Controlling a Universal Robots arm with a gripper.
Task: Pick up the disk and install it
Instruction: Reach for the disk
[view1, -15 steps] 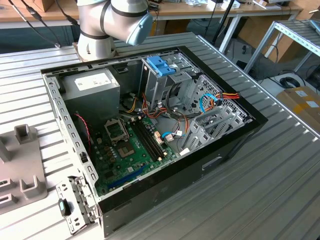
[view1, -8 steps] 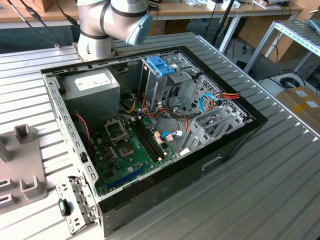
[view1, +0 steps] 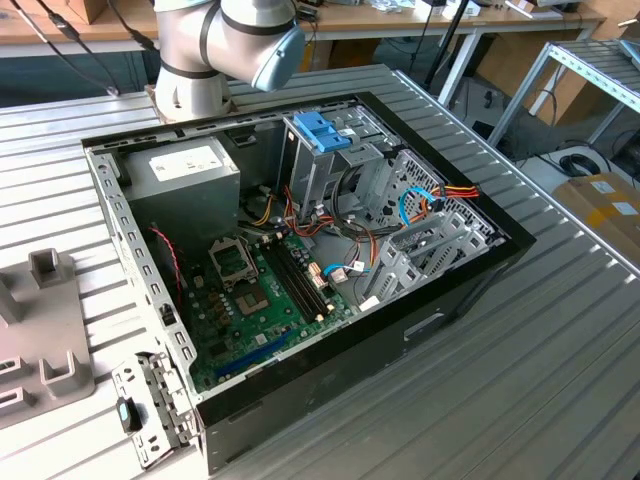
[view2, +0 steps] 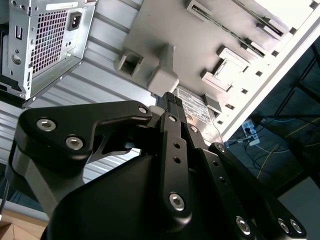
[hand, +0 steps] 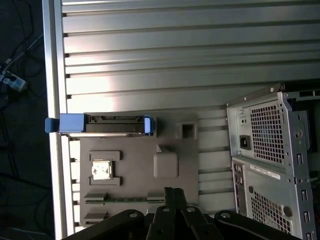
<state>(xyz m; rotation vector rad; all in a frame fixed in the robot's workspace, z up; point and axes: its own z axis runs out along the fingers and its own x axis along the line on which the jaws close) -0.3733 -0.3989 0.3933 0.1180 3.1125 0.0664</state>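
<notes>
**Two fingers (hand: 167, 202) clenched on nothing; disk (hand: 105, 124) upright on the fixture plate (hand: 135, 150)**

Both wrist views show the gripper (hand: 173, 191) (view2: 171, 98) hanging above the grey fixture plate, its black fingers pressed together and empty. A raised block (hand: 165, 165) sits just beyond the tips, with a processor chip (hand: 101, 170) off to one side. Farther out, the first wrist view shows the disk standing on edge in its blue carrier frame at the plate's far side. It is next to the table (hand: 150, 60) edge and well apart from the gripper. The exterior view looks into the open computer case (view1: 400, 350) at frame centre. Its blue-handled drive cage (view1: 322, 135) is at upper centre, and the arm (view1: 225, 40) is at the top edge.
</notes>
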